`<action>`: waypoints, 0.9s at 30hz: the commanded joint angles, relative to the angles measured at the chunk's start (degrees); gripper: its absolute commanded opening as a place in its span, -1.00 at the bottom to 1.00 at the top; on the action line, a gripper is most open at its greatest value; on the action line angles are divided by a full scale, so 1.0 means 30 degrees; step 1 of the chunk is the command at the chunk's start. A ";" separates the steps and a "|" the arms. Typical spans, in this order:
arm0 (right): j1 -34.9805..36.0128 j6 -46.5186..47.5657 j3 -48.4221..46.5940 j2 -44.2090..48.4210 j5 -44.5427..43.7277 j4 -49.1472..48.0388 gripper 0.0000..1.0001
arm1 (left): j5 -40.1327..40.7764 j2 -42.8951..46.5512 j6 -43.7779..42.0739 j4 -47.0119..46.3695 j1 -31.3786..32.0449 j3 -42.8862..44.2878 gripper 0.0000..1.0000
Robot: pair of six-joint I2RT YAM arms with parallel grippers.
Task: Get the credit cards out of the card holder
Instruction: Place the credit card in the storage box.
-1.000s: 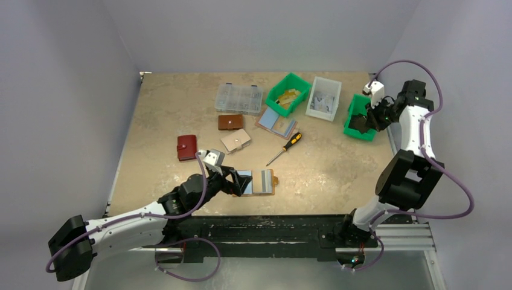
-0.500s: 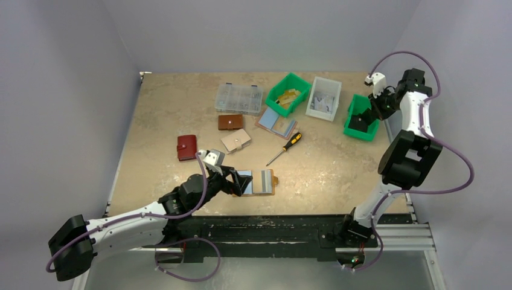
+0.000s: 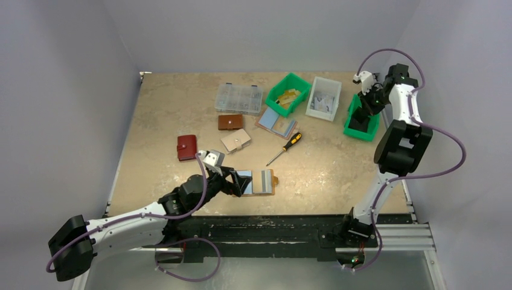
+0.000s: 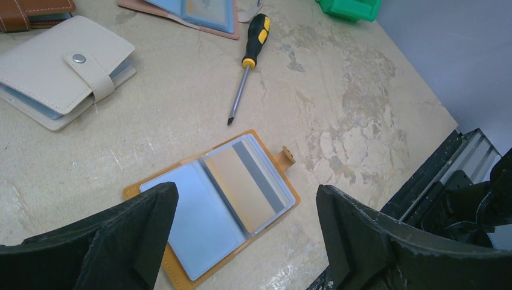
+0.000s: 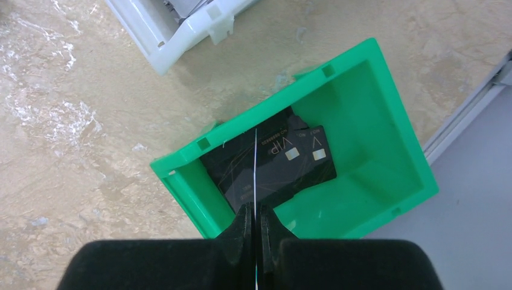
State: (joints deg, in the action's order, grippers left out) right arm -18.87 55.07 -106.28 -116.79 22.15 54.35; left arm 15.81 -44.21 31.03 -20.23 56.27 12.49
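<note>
the card holder point(image 4: 217, 208) lies open and flat near 6 o'clock on the surface point(image 3: 338, 163), in the same spot as a second ago. an empty clear sleeve with tan and grey lining showing through sits in its right half, and pale blue sleeves fill the left half. so the credit cards look to be all out, and the task looks nearly done. the left end effector point(image 4: 244, 190) has not moved either. it hovers just above the holder with its fingers spread wide and gripping nothing. a screwdriver point(image 4: 244, 78) lies a little beyond the holder toward 12 o'clock. the change is all at 2 o'clock. the right arm has folded upright and drawn its wrist in from the edge, so the right end effector point(image 5: 255, 211) now points down into the green bin point(image 5: 368, 115). it is clamped shut on a thin pale card seen edge-on point(image 5: 255, 169), held above the dark cards point(image 5: 278, 163) already lying in the bin. this reads as one card about to be dropped off. the left arm seems to be waiting over the holder.
</note>
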 commanded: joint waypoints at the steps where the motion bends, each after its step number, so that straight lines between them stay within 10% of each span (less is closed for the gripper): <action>1: 0.0152 -0.0202 -0.1116 -0.0336 -0.0528 0.0663 -0.93 | 0.0021 0.0376 0.0289 -0.0523 -0.0065 -0.0055 0.83; 16: 0.0170 -0.2113 -0.4416 -0.2917 -0.1971 0.1219 -0.49 | -0.0053 0.0379 0.0329 -0.0578 -0.0062 -0.0033 0.83; 27: 0.0247 -0.5908 -0.2936 -0.1068 -0.5737 -0.5052 -0.06 | 0.0024 0.0370 0.0744 -0.0556 -0.0065 0.0026 0.83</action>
State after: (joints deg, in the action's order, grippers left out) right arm -18.41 41.15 -117.05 -126.52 7.09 45.98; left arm 15.81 -43.46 31.92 -20.10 56.27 12.38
